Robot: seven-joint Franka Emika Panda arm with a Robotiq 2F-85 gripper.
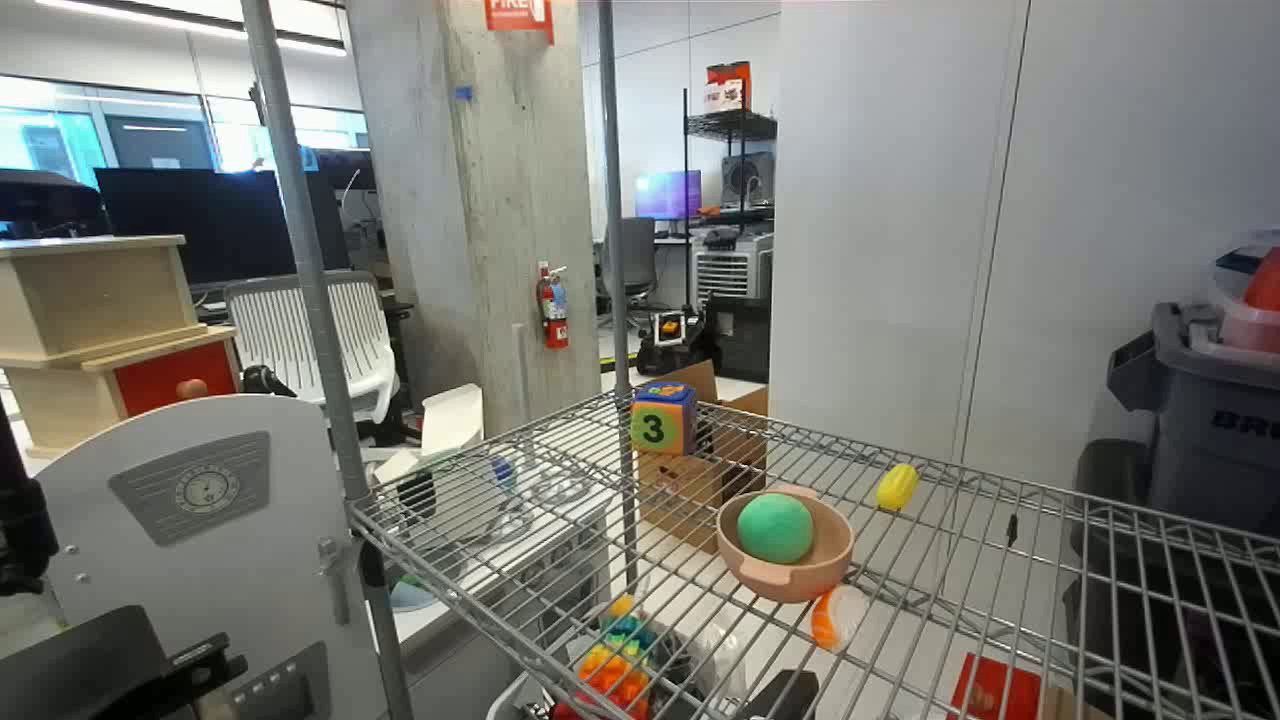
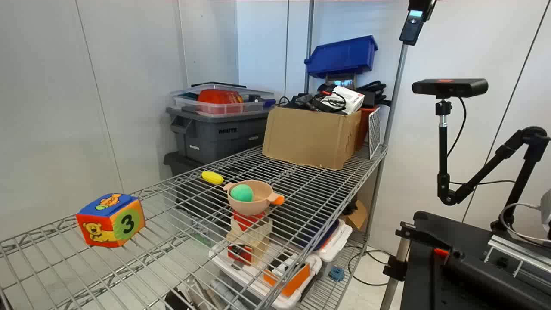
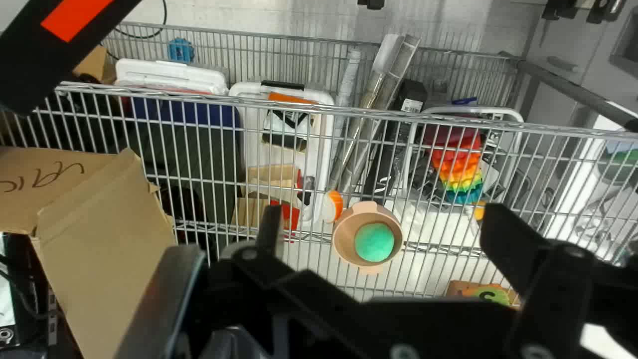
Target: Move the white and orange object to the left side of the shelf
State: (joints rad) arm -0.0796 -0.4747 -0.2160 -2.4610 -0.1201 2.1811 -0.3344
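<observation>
- Locating the white and orange object (image 3: 333,205) on the wire shelf (image 2: 310,183), lying just beside the tan-orange bowl (image 1: 786,582); not managing to tell contact from a narrow gap.
- Seeing only an orange part of the white and orange object (image 2: 279,199) past the bowl's edge in an exterior view.
- Finding the gripper (image 3: 383,217) in the wrist view with fingers (image 3: 271,224) spread wide apart; viewing the bowl and the object in the gap between them.
- Recording the bowl standing upright and holding a green ball (image 1: 775,528) in both exterior views.
- Noting a small yellow item (image 1: 897,487) lying on the shelf near the bowl.
- Observing a multicoloured cube (image 2: 111,220), marked "3", sitting on the shelf well apart from the object.
- Registering a cardboard box (image 2: 303,137) standing on the shelf, across the bowl from the cube, piled with dark and white items (image 2: 345,99).
- Viewing a rainbow-coloured thing (image 3: 456,166) below the shelf in the wrist view.
</observation>
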